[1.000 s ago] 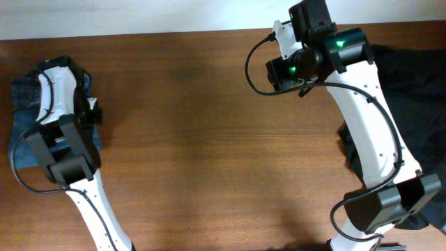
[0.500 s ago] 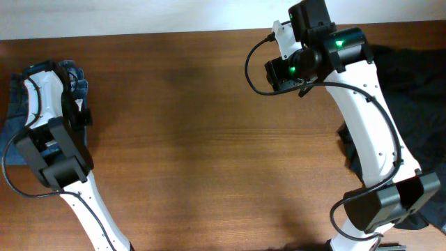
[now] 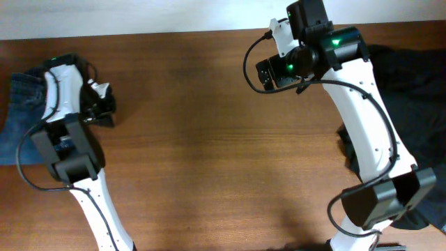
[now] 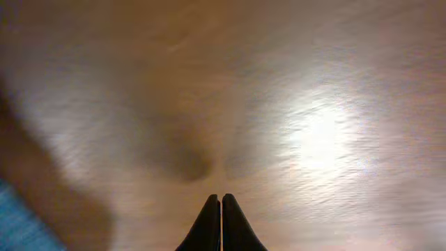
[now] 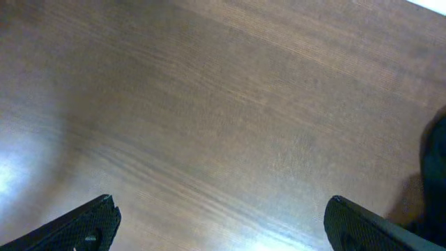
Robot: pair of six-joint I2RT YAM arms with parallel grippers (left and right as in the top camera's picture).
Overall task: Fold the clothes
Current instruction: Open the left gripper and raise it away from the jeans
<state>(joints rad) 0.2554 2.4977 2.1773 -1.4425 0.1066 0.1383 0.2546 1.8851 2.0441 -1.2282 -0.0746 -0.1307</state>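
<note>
Can see only part of the jeans (image 3: 21, 111), cut by the left edge and covered by the left arm (image 3: 59, 94), and of the black garments (image 3: 418, 77), clipped at the right edge.

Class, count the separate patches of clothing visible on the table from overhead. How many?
2: blue jeans at the left edge, partly under the left arm; black cloth along the right edge, behind the right arm. More may lie hidden.

Glare on table (image 4: 317, 139), motion blur, soft shadows
</note>
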